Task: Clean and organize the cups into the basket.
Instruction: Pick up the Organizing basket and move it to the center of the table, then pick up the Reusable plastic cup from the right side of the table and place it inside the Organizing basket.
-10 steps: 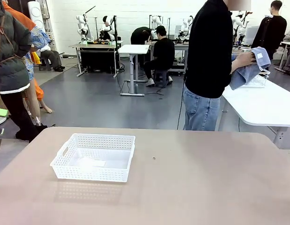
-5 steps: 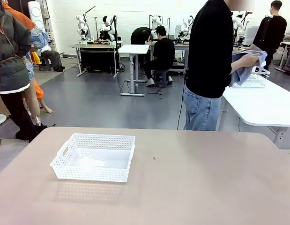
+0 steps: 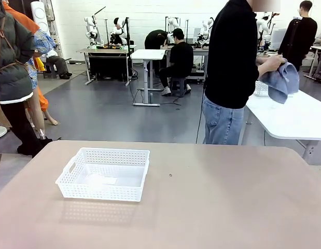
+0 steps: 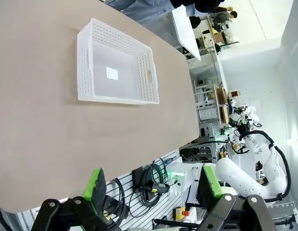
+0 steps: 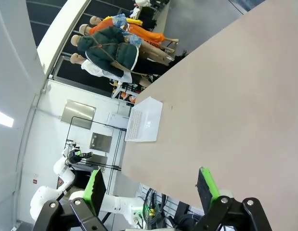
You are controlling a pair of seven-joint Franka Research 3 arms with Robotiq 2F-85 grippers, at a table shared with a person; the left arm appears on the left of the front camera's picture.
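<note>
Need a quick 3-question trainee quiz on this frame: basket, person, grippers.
1. True or false: the basket on the table holds a cup.
2. What is in the person's hand? A) a blue cloth B) a sponge C) a plate
3. Fill in: the left gripper and the right gripper both stand ____.
Key: 1 false; 2 A; 3 open.
</note>
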